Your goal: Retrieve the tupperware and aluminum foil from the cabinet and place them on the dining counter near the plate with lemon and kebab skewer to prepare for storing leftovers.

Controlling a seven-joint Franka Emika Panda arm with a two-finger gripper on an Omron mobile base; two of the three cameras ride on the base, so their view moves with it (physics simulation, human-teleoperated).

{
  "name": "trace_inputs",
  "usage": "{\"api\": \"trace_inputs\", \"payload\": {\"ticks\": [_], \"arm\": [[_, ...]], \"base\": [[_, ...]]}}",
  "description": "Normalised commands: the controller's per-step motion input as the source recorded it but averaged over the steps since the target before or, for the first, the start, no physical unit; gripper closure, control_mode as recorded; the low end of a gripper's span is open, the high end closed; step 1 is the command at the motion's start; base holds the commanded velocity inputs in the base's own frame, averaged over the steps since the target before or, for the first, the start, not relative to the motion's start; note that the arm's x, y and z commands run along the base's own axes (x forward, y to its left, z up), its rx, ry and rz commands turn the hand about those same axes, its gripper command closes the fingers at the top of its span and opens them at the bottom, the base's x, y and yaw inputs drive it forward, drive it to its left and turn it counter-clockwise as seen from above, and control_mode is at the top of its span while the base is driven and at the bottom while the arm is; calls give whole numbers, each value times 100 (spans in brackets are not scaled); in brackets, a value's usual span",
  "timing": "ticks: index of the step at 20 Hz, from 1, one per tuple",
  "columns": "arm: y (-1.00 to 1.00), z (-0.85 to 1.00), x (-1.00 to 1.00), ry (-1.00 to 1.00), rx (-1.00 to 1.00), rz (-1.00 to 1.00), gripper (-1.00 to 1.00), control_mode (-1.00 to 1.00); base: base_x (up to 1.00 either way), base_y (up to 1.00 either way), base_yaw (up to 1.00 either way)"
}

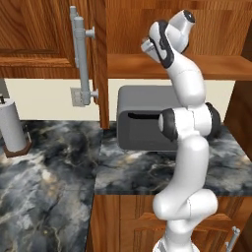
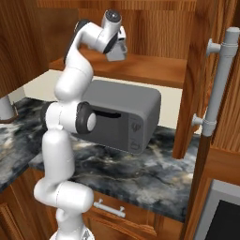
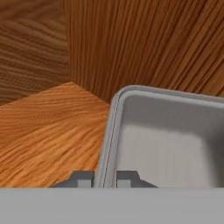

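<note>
Lighting: even, diffuse, moderately bright; no single source discernible. Rendered look throughout, flat shading.

Shadows: soft dark patch under the microwave on the marble counter; cabinet interior dimmer toward its back wall; faint shading inside the tupperware, darker at its right wall.

Glare: mild sheen on the white arm and on the grey bar handle; none blown out.

Sharpness: base views reasonably crisp, slightly soft; hand view blurrier, wood grain smeared, finger tips blocky at the bottom.

Distortion: none evident at edges.
</note>
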Motion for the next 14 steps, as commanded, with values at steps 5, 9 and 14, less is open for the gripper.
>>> {"api": "trace_inputs", "payload": {"ticks": [5, 9, 14], "arm": [[0, -58, -8, -43, 9, 1, 100, -100], [0, -7, -69, -13, 6, 9, 100, -100], [0, 43, -97, 11, -1, 9, 100, -100]], "base": [[0, 0, 0], [0, 0, 0], [0, 0, 0]]}}
